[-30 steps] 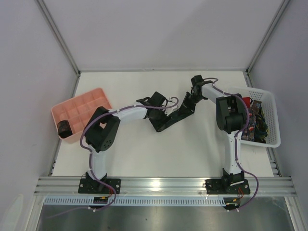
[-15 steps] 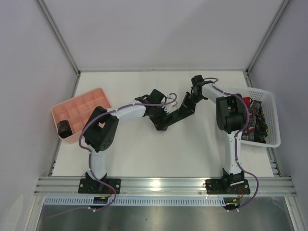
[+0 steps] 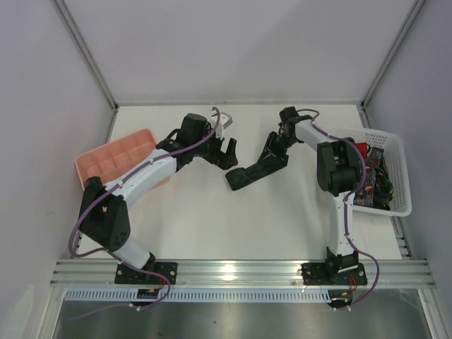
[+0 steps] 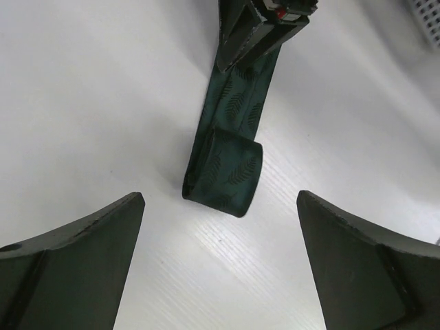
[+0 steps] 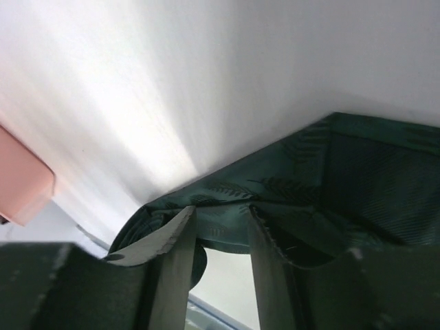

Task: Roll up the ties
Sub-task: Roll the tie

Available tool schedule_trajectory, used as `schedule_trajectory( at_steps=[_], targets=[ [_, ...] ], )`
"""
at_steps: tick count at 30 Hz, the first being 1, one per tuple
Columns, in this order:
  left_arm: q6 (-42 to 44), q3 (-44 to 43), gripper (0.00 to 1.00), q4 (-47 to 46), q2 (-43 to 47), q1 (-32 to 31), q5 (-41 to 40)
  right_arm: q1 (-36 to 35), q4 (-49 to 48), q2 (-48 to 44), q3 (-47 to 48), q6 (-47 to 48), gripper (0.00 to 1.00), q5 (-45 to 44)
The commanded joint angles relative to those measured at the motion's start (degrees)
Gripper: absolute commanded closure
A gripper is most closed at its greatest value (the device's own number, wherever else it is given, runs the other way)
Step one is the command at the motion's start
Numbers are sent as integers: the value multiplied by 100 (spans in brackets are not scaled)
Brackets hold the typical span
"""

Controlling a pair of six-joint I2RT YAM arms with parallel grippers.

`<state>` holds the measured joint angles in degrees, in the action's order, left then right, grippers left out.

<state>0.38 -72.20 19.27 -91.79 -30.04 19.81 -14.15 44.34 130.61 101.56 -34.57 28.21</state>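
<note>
The dark green tie [image 3: 253, 169], printed with a leaf pattern, lies on the white table [image 3: 212, 226] near its middle. It runs diagonally from the right gripper [image 3: 277, 145] toward the near left. Its free end is turned over into a short coil [image 4: 230, 172], about one loose turn as far as the left wrist view shows, and this coil rests on the table surface. The right gripper is opening at the far part of the tie: in its own wrist view the two fingers [image 5: 172, 251] stand a little apart with green fabric lying beyond them. The left gripper [image 3: 224, 151] hangs above the table to the left of the tie and apart from it, jaws spread wide and holding nothing. From its wrist camera the two fingertips [image 4: 103, 240] frame the coil without touching it. A pink tray [image 3: 116, 155] sits at the left edge of the table, partly covered by the left arm [image 3: 134, 183]. A white basket [image 3: 399, 173] stands at the right edge, beside the right arm [image 3: 337, 169]. It holds further ties [image 3: 374, 187], among them a red tie [image 3: 361, 148]; their arrangement inside cannot be made out.
</note>
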Motion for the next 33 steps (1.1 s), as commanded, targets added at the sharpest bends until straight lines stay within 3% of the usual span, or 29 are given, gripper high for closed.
schedule_trajectory(
  at_steps=[1, 6, 9, 10, 13, 14, 16, 24, 33],
  targets=[
    [-913, 311, 0, -353, 565, 139, -48, -114, 321, -474, 452, 634, 55, -229],
    [-2145, 979, 0, -922, 996, 534, 294, -360, 339, -746, 453, 1329, 51, 343],
    [-3094, 1506, 5, -1475, 988, 824, 742, -465, -152, -983, 93, 1409, 53, 729],
    [-3541, 1647, 10, -1652, 979, 877, 978, -474, -388, -1054, -56, 1339, 55, 1226],
    [-3983, 2087, 20, -2181, 891, 974, 1103, -527, -1346, -1178, -504, 1032, 70, 2402],
    [-4045, 2183, 22, -2269, 847, 991, 1217, -562, -1775, -1152, -584, 700, 80, 2626],
    [-4203, 2184, 25, -2287, 681, 991, 1253, -667, -1832, -942, -567, 618, 87, 2952],
    [-4941, 2421, 15, -2954, 399, 1027, 1472, -870, -1630, -493, -593, 828, 100, 3191],
    [-5539, 2826, 22, -3701, 39, 1027, 1692, -809, -1551, -150, -839, 1110, 100, 3059]
  ],
)
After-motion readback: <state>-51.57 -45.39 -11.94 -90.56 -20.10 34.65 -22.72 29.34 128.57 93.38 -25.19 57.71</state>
